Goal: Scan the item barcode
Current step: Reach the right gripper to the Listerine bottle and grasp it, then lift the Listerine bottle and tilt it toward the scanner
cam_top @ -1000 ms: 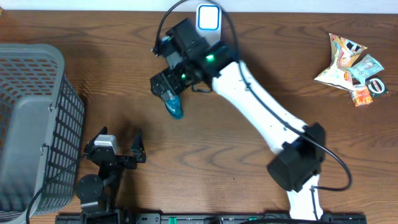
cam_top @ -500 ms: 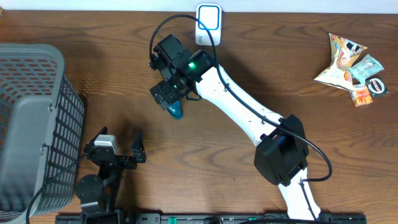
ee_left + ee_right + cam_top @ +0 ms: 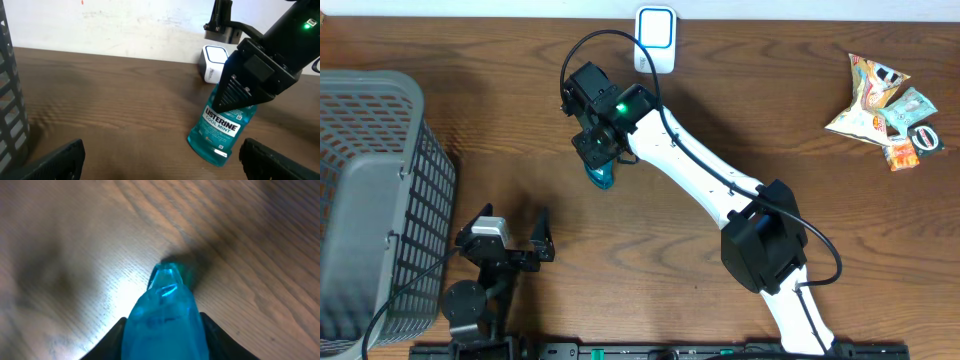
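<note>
A teal Listerine mouthwash bottle (image 3: 602, 178) stands on the wooden table, its label facing the front. My right gripper (image 3: 598, 146) is down over its upper part. In the right wrist view the black fingers (image 3: 113, 339) press against both sides of the bottle (image 3: 165, 315). The left wrist view shows the same grip (image 3: 248, 75) on the bottle (image 3: 222, 131). A white barcode scanner (image 3: 655, 32) stands at the back edge, just behind them. My left gripper (image 3: 512, 244) rests open near the front left, with nothing between its fingers.
A grey mesh basket (image 3: 375, 190) fills the left side of the table. Several snack packets (image 3: 885, 108) lie at the far right. The right arm stretches diagonally across the middle, from the front edge to the bottle.
The right gripper has slid further along the bottle toward its base and its jaws have closed from wide open onto the bottle's sides. The left arm has not moved.
</note>
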Tool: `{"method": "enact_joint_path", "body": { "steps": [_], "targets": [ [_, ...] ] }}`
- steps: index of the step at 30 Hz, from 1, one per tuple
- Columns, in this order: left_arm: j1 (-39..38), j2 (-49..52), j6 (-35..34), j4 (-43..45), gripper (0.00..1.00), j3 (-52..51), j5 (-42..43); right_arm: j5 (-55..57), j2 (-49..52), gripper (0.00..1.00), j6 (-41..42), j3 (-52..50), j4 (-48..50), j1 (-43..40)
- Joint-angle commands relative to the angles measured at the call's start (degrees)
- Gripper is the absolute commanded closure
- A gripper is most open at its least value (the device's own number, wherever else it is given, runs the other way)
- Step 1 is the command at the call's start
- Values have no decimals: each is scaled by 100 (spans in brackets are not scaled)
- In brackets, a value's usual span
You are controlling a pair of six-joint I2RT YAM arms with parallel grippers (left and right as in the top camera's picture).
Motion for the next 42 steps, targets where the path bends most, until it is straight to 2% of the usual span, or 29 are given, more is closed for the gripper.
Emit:
{"method": "enact_joint_path", "body": {
  "steps": [1,4,9,14,21,28,36,42],
  "targets": [
    [-13,-31,48,-160,2,-101,94,636,96,70,535,-50,-101,4],
    [-13,-31,48,-160,2,-101,92,1126,-92,73,1169,-50,-238,-72],
    [-11,-31,48,-160,2,-101,94,1473,-437,75,1775,-50,-358,-157],
    [-13,-31,48,-160,2,-101,92,2114,-664,76,2885,-50,-647,-229],
    [-13,-31,50,-160,2,-101,92,2796,-632,78,5322,-57,-1427,-380],
    [-13,-31,50,-160,2,-101,92,2817,-632,65,7064,-57,-1539,-588],
    [-13,-31,50,-160,2,-101,94,2490,-623,64,8242,-105,-1598,-621],
    [-13,-31,48,-160,2,-101,94,2481,-623,61,8266,-105,-1572,-621]
  ]
}}
